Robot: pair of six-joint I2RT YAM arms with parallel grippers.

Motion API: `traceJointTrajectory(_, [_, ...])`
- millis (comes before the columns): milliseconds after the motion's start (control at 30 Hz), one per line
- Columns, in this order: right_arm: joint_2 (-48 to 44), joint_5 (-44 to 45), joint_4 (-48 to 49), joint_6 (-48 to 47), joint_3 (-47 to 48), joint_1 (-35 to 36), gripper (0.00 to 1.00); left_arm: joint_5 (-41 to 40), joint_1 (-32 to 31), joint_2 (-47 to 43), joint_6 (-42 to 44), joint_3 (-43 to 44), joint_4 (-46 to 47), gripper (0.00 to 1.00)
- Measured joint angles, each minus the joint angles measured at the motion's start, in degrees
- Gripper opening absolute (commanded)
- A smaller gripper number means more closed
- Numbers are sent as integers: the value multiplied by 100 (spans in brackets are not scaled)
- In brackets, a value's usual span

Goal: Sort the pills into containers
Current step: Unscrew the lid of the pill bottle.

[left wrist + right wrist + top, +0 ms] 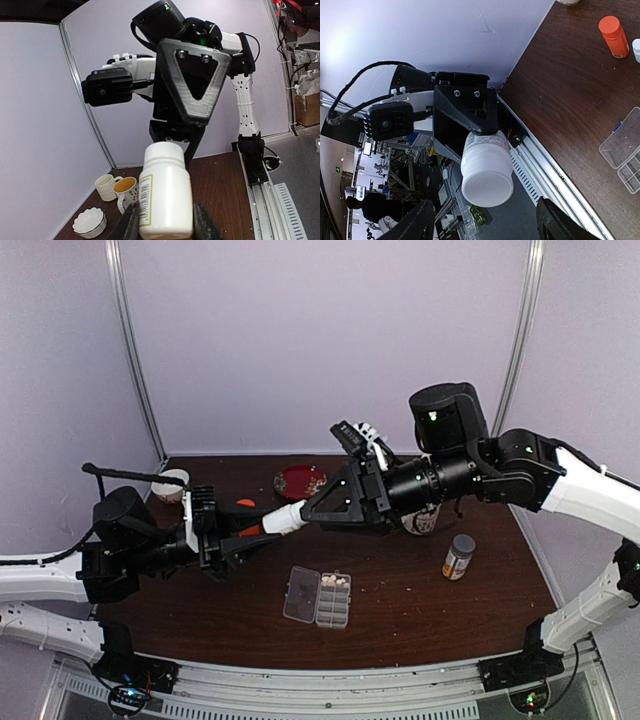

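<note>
Lying flat on the table [420,625], the pill box [318,596] sits below the spot where the two grippers meet, a little toward the arm bases. Its clear lid [300,592] is folded open on the side nearer the left gripper [250,538]. Whitish pills [335,585] show in the cells [333,608] on the side under the right gripper [320,508]; how many lie in each cell is too small to tell.

The left gripper is clamped on a white bottle [166,200], one finger [131,220] on each side of its body, holding it off the table with the cap [487,181] aimed at the right gripper. The right gripper faces that cap head-on. Its fingers [415,220] stand apart, one to each side of the cap, with a gap showing on both sides, and it holds nothing.

An orange bottle [614,36] stands on the table beyond the left gripper. A red dish [299,481] sits behind the right gripper, toward the back wall. A brown bottle with a grey cap [459,556] stands upright beside the right arm, well apart from the pill box. Two cups [107,186] and a small white bowl [90,222] stand near the table's far right corner.
</note>
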Motion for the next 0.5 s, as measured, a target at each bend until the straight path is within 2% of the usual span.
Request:
traceJointTrajectory(233, [136, -20, -96, -50, 42, 0, 61, 28, 0, 9, 26, 2, -35, 14])
traceJointTrajectory(500, [162, -33, -79, -94, 140, -2, 55, 103, 0, 76, 39, 2, -37, 14])
